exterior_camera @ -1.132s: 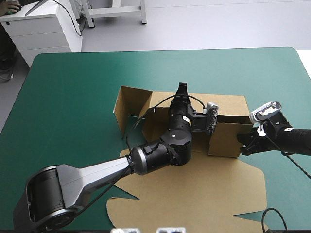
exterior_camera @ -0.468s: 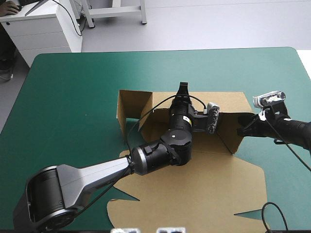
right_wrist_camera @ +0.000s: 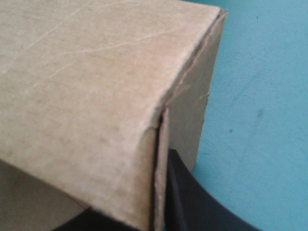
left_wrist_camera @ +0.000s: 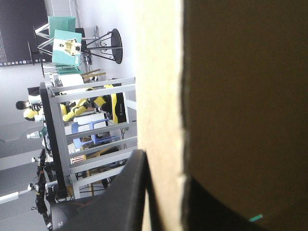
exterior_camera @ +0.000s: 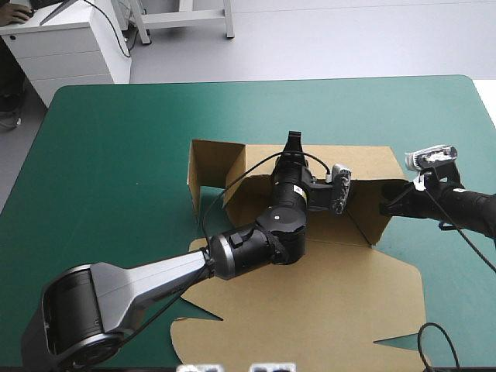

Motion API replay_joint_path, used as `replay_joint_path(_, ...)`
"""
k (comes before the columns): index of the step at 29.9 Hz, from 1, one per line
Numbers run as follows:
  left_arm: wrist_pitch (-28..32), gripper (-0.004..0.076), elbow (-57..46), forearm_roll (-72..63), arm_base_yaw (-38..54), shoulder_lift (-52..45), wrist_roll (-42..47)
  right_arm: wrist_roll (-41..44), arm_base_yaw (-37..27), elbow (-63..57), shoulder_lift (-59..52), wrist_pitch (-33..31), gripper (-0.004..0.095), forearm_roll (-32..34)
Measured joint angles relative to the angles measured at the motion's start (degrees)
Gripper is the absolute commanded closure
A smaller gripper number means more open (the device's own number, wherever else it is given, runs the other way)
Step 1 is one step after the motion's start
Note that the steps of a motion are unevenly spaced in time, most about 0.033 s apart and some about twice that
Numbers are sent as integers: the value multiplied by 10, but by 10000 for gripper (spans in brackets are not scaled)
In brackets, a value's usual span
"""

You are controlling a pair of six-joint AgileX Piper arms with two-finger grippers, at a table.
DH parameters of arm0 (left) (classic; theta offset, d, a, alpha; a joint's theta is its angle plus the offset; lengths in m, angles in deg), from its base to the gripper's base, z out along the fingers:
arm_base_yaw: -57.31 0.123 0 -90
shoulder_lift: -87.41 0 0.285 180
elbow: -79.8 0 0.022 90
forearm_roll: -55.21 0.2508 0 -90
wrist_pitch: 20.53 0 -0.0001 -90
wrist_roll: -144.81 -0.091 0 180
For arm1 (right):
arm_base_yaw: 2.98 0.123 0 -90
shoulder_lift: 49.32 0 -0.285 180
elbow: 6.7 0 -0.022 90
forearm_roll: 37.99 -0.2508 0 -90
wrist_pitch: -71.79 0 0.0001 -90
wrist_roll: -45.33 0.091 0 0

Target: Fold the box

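Running side to side across the teal-green table cover [exterior_camera: 116, 155], the half-raised brown cardboard box [exterior_camera: 310, 310] is pointing its flat lid at the near edge. The left black-finned gripper [exterior_camera: 291, 144] is pinching the far wall, nearly closed; the right black-finned gripper [exterior_camera: 385, 208] is clamping the end wall. Only the right wrist view is showing the doubled corner seam [right_wrist_camera: 161, 130] between its jaws.

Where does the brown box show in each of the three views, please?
High view: the box stands mid-table, walls raised, flat sheet toward the near edge.
Left wrist view: one wall, edge-on, sits in the left gripper.
Right wrist view: its right corner is in the right gripper.
Shared landmark: the teal-green cover, beside that corner in high and right wrist views.
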Motion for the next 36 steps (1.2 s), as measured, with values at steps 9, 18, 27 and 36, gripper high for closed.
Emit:
replay_joint_path(9,11,368,0,-11,-1,0,26,35,0,2,0,13,907,16)
replay_joint_path(18,5,368,-1,-18,-35,-28,32,141,55,19,-4,58,907,107)
replay_joint_path(27,-19,392,-1,-20,-98,-88,44,208,68,43,4,68,907,165)
replay_joint_path(36,-29,726,-1,-22,-110,-188,75,233,69,48,5,64,907,178)
